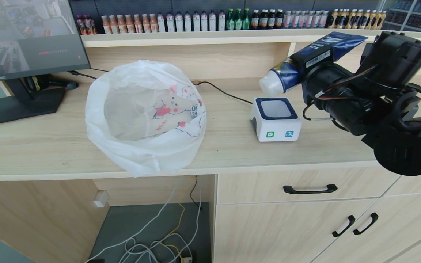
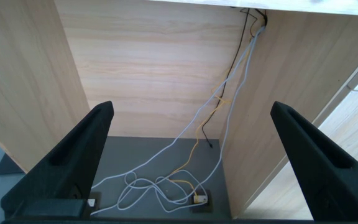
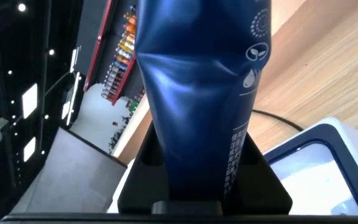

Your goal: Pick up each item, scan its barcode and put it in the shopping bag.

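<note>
Your right gripper (image 1: 314,75) is clamped around a blue tube (image 1: 323,51) and holds it in the air over the right part of the counter (image 1: 49,146). The tube is tilted: its white cap (image 1: 270,86) points down and toward the bag, and its flat crimped end sits higher, toward the back shelf. The cap hangs just above the rear edge of the scanner (image 1: 275,118), apart from it as far as you can judge. A white barcode label (image 1: 318,58) shows on the gripper's black finger, not on the tube. In the right wrist view the tube (image 3: 197,93) runs between the two black fingers (image 3: 148,155), with the scanner (image 3: 319,165) to the right of it.

The scanner is a white cube with a blue-rimmed top, standing on the counter just beside the bag (image 1: 97,109). The bag is white, thin plastic, open at the top, and stands mid-counter. A cartoon print shows on the bag itself.

Your left gripper (image 2: 192,109) is down below the counter with its fingers (image 2: 73,162) spread wide and nothing between them. It faces the recess where cables (image 2: 185,180) trail to the floor.

A monitor (image 1: 24,36) stands at the counter's left end, and bottles (image 1: 232,20) line the shelf behind.
</note>
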